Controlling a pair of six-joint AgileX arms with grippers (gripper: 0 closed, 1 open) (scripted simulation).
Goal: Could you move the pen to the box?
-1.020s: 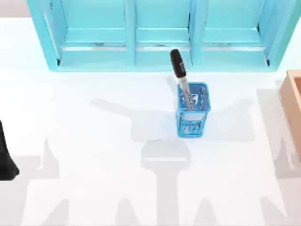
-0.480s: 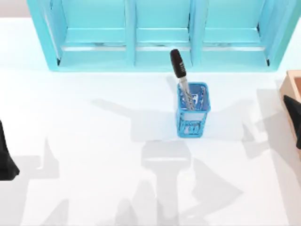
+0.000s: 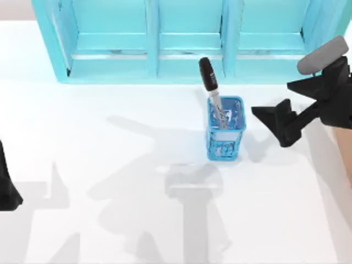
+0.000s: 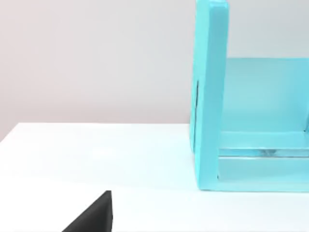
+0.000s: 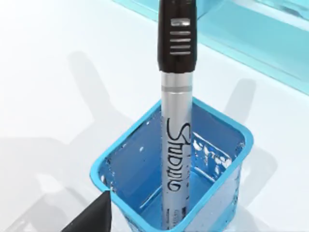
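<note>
The pen (image 3: 211,89) stands in the blue mesh cup (image 3: 225,131) near the middle of the white bench (image 3: 110,165), its silver barrel down inside and its black cap sticking out above the rim, leaning toward the turquoise shelf unit (image 3: 187,38) at the back. In the right wrist view the pen (image 5: 176,96) stands against the inside wall of the cup (image 5: 145,169), with nothing else in there beside it.

The right pincer (image 3: 278,121) hangs above the bench just to the right of the cup, fingers apart and pointing at it, touching neither cup nor pen. The tan box (image 3: 345,137) lies at the right edge of the bench, mostly hidden under that arm; what it holds cannot be made out.

The left pincer (image 3: 8,187) sits parked at the left edge of the bench, well away from the cup; whether its fingers are apart or together cannot be told.
</note>
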